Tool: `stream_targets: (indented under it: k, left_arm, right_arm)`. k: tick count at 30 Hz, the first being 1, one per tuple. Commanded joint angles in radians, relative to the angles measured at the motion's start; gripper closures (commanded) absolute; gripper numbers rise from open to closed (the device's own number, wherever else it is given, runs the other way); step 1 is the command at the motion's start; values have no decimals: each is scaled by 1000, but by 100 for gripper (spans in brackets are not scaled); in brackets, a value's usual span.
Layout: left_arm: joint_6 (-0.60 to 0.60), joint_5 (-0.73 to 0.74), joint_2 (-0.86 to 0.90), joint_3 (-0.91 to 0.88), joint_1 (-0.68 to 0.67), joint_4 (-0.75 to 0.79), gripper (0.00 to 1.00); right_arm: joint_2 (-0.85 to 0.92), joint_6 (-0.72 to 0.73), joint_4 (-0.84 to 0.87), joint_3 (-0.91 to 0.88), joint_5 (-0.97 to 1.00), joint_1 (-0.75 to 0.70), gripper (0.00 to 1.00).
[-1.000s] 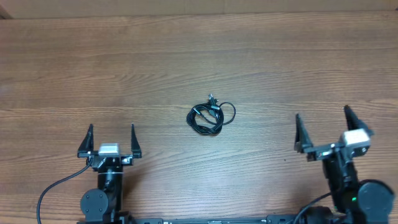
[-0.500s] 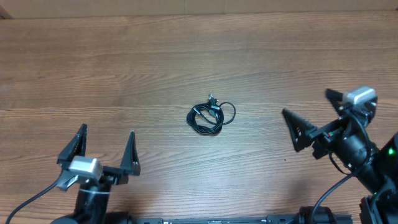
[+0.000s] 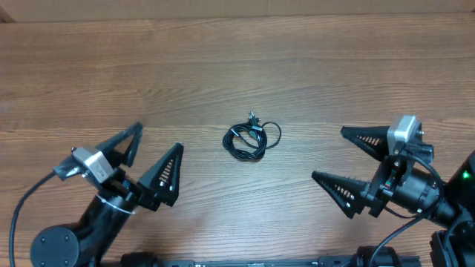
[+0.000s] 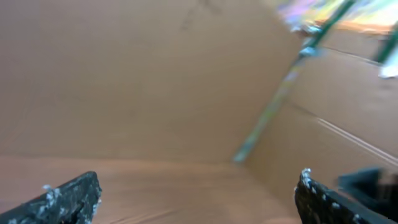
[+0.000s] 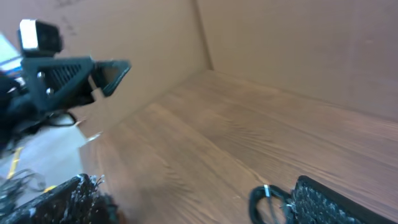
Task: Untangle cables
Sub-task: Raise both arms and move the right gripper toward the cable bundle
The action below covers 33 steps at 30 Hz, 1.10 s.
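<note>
Wood-grain tabletop (image 3: 223, 59), cables (image 3: 251, 139) bunched at frame centre. Left tool (image 3: 159, 136) and right tool (image 3: 328, 154) spread wide, empty, flanking. You needed one pinning coil, other drawing plug end outward slowly.

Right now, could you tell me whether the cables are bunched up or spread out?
Bunched up: the cables lie as one small coil of overlapping loops on the table.
</note>
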Motion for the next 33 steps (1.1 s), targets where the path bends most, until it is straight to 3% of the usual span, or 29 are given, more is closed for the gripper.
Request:
stream_targets:
  k: [1,12,15,18,25,29,33]
  left_arm:
    - [-94,148,22,26,5,15,1]
    - [-89,177,32,25,5,-24,1]
    - [-14,101,34,24,5,-67,0]
    - [53,-8,55,24,5,-171,0]
    - [87,39,183,24,2,-222,11]
    - [86,65,264,24,-17,-267,8]
    - [89,75,319,24,-41,-297,0]
  right_arm:
    - [-2,3,6,26,-58,-3,0]
    - [-2,3,82,26,-74,-3,0]
    - [5,9,70,26,32,-3,0]
    - [39,113,66,26,215,-3,0]
    - [267,275,66,26,287,-2,0]
    - [445,367,58,26,287,23,0]
    - [600,338,45,26,291,99,0]
